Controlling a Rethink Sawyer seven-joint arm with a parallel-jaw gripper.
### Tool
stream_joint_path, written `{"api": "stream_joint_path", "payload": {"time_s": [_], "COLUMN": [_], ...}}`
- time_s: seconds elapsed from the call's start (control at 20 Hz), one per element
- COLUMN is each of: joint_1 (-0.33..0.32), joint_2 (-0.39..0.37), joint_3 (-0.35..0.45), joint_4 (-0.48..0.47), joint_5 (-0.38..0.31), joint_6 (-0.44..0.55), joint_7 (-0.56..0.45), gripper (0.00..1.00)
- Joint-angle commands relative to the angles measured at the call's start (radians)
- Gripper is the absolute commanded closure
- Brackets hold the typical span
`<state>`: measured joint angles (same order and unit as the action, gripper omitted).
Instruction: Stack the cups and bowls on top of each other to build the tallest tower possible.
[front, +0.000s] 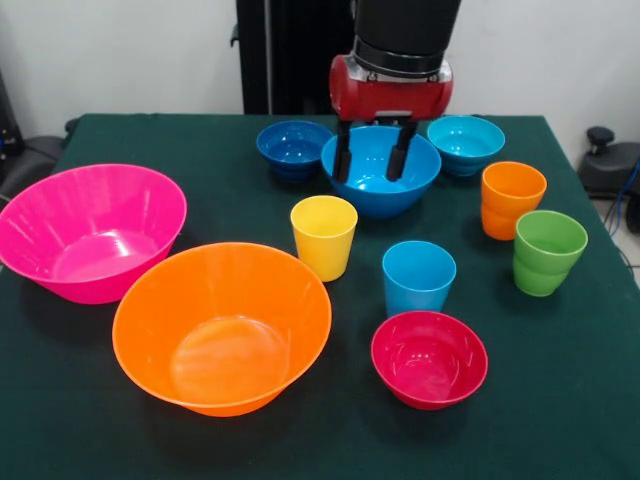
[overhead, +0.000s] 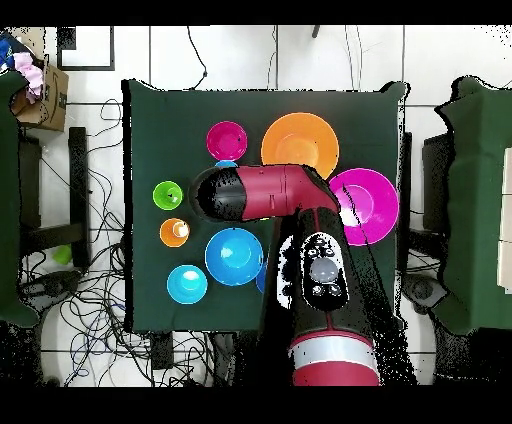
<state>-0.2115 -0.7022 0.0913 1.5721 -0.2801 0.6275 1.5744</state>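
Observation:
My gripper (front: 373, 152) is open and empty, and its fingers (front: 342, 152) hang in front of the medium blue bowl (front: 380, 172) (overhead: 234, 256). Every cup and bowl stands upright and apart on the table, and no tower stands. The small dark blue bowl (front: 293, 147) and the small cyan bowl (front: 466, 142) flank the blue one. The yellow cup (front: 323, 235), light-blue cup (front: 418, 276), orange cup (front: 512, 198) and green cup (front: 547, 250) stand mid-table. The large pink bowl (front: 88, 230) is on the left, and the large orange bowl (front: 222, 325) and small red bowl (front: 429, 357) are nearest the camera.
The dark green table (front: 560, 400) carries everything. In the overhead view the red arm (overhead: 270, 192) covers the yellow cup and most of the light-blue cup (overhead: 226, 163). Cables lie on the floor around the table.

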Motion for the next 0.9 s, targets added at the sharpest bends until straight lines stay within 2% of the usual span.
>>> {"api": "stream_joint_path", "payload": {"time_s": [0.05,0.15,0.4,0.9], "joint_1": [-0.007,-0.032,-0.032,0.001], "joint_2": [0.081,0.078,0.108,0.159], "joint_3": [0.055,0.080,0.076,0.037], "joint_4": [0.026,0.041,0.032,0.017], "joint_5": [-0.043,-0.024,-0.041,-0.055], "joint_6": [-0.089,-0.077,-0.123,-0.205], "joint_7": [0.057,0.034,0.041,0.085], "gripper": [0.00,0.00,0.00,0.00]}}
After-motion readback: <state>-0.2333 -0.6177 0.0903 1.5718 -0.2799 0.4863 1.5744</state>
